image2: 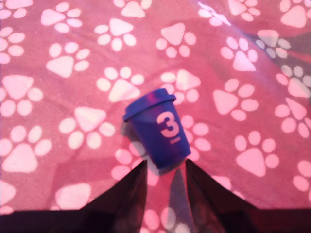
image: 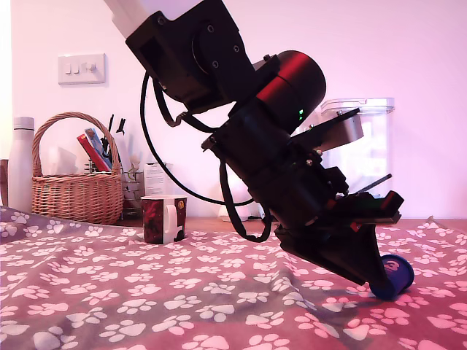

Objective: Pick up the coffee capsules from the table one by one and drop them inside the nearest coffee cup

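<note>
Strong pink cast, soft shadows, slightly blurred wrist view.

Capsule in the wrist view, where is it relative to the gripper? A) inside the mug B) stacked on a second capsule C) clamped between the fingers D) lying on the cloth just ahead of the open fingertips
D: the blue capsule lies on its side on the paw-print cloth, just beyond the tips of the gripper, whose fingers stand apart and have not closed on it.

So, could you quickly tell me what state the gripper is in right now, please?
Gripper: open, holding nothing; its fingers point at the narrow end of the blue coffee capsule lying on the paw-print cloth, not closed around it.
</note>
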### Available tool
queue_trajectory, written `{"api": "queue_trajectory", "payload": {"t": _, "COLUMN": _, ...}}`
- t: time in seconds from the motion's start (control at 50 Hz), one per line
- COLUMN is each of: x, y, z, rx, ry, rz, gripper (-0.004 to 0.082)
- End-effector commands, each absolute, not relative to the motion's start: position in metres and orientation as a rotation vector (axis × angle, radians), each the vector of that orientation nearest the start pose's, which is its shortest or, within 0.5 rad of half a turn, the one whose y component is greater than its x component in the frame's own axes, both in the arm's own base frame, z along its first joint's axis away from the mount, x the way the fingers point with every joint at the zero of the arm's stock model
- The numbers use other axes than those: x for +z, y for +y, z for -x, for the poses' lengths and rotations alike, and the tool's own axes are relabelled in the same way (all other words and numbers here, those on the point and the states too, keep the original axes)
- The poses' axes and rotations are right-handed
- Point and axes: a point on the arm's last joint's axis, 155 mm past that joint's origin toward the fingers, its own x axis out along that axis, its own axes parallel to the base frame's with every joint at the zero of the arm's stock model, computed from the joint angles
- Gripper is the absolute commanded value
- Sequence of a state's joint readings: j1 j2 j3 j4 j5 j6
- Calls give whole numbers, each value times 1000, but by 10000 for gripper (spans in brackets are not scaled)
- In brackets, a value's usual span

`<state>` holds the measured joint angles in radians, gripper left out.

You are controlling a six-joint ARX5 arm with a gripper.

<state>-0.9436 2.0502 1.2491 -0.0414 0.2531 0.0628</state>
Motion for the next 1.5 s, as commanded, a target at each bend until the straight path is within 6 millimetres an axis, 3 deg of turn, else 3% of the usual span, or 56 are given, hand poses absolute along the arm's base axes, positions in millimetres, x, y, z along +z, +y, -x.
{"api": "queue_trajectory", "payload": {"t": 0.0, "x": 42, "y": -462, "z": -264, "rx": -1180, "ry": 731, "rz": -319, "gripper": 196}}
{"api": "queue_trajectory", "payload": {"t": 0.2, "x": 50, "y": -460, "z": -261, "rx": -1183, "ry": 734, "rz": -319, "gripper": 237}}
{"api": "queue_trajectory", "payload": {"t": 0.26, "x": 56, "y": -459, "z": -261, "rx": -1183, "ry": 728, "rz": -316, "gripper": 303}}
{"api": "queue_trajectory", "payload": {"t": 0.36, "x": 64, "y": -456, "z": -261, "rx": -1181, "ry": 727, "rz": -310, "gripper": 505}}
{"api": "queue_trajectory", "payload": {"t": 0.44, "x": 68, "y": -455, "z": -261, "rx": -1163, "ry": 747, "rz": -267, "gripper": 568}}
{"api": "queue_trajectory", "payload": {"t": 0.72, "x": 57, "y": -452, "z": -253, "rx": -1158, "ry": 667, "rz": -128, "gripper": 570}}
{"api": "queue_trajectory", "payload": {"t": 1.0, "x": 67, "y": -434, "z": -257, "rx": -1069, "ry": 485, "rz": 18, "gripper": 569}}
{"api": "queue_trajectory", "payload": {"t": 1.48, "x": 83, "y": -450, "z": -261, "rx": -1039, "ry": 424, "rz": 73, "gripper": 569}}
